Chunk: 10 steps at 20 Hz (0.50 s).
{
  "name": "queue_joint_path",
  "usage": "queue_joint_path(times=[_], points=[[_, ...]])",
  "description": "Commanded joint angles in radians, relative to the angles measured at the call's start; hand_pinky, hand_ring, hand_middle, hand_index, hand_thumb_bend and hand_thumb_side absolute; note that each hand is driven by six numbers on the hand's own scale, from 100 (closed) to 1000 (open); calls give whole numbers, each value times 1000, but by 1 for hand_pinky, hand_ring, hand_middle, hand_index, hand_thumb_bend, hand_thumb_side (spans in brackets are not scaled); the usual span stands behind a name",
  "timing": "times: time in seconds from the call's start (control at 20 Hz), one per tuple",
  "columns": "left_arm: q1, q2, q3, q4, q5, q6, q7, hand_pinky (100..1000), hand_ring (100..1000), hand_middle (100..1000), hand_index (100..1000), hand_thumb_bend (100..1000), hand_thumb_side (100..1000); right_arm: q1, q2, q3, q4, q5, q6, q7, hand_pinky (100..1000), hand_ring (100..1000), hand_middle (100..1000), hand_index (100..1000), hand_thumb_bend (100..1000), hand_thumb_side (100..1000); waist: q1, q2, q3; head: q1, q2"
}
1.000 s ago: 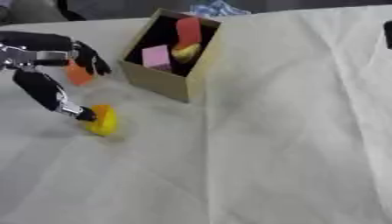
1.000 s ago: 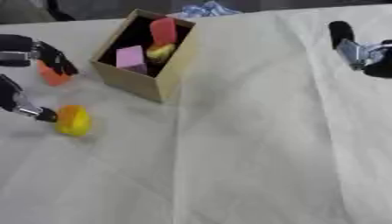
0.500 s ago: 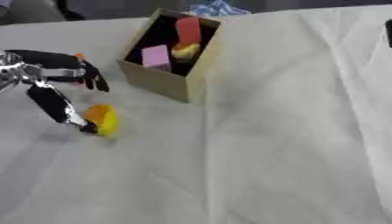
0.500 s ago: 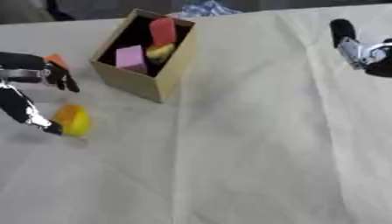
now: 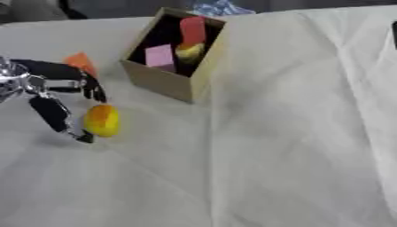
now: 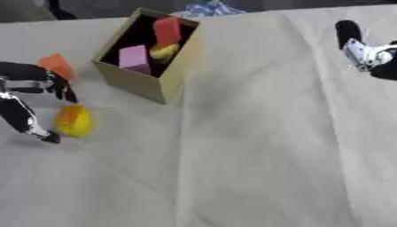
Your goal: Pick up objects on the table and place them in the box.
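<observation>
Left hand [image 5: 48, 91] fingers spread around yellow fruit [image 5: 102, 120], beside box [image 5: 172, 82], right hand [image 6: 363, 51] unclear

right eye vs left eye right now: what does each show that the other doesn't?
Only the right eye view shows the right hand, at the upper right edge over the cloth; the left eye catches just a dark sliver there. The left eye view shows more of the left hand's metal palm, which the right cuts off. Both share the left hand, fingers spread around the yellow object, the orange block behind it, and the box holding pink, red and yellow pieces.
</observation>
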Motion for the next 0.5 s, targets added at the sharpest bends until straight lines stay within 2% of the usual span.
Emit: queue_joint_path(times=[0.05,0.5], points=[[-16,12,14,16,-24,-3,18,793,765,734,830,587,474,-8,-17,-15,-15,-7,4,-4,887,822,723,825,100,474,-5,-17,-1,6,-10],[-25,-23,11,63,-93,-14,58,772,754,719,816,575,454,-4,-10,-20,-15,-8,9,-4,886,821,721,825,100,481,-6,-12,-5,8,-13]])
